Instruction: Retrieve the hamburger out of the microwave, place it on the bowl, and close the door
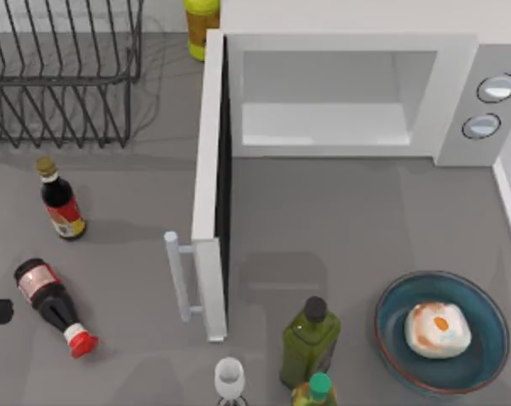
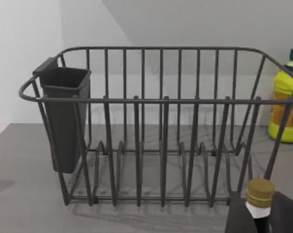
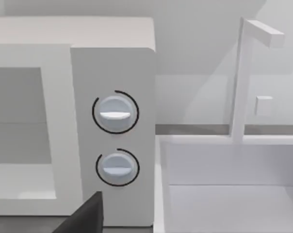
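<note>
Hamburger (image 1: 439, 329) sits in bowl (image 1: 484, 304), lower right of top view: placing step looks done. Microwave (image 1: 348, 42) cavity bare, door (image 1: 208, 194) swung wide twd frame centre, so closing remains. End effector state both arms: can't tell.

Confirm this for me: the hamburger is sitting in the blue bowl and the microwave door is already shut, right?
Not quite. The hamburger does sit in the bowl, but the door stands wide open, swung out from the microwave, as the top view shows.
</note>
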You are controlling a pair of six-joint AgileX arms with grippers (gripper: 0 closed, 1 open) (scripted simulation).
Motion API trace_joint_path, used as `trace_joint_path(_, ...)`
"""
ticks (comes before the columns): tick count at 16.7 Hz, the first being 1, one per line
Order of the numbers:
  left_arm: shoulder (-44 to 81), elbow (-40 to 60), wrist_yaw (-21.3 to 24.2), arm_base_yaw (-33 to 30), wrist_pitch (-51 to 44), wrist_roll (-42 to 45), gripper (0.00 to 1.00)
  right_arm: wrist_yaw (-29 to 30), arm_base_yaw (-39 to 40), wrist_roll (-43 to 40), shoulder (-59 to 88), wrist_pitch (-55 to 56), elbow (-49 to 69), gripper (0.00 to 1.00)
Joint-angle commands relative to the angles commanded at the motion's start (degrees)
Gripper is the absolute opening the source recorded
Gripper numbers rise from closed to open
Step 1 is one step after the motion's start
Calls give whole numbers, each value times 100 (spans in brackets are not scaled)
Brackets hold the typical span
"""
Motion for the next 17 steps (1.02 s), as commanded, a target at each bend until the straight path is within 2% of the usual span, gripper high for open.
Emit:
trace_joint_path(11, 77, 74, -38, -57, -55, -41, 0, 0, 0, 0, 0, 0, 0, 100)
trace_joint_path(14, 643, 592, -297, -447, -432, -320, 0, 0, 0, 0, 0, 0, 0, 100)
trace_joint_path(17, 1733, 1411, -707, -1066, -1028, -762, 0, 0, 0, 0, 0, 0, 0, 100)
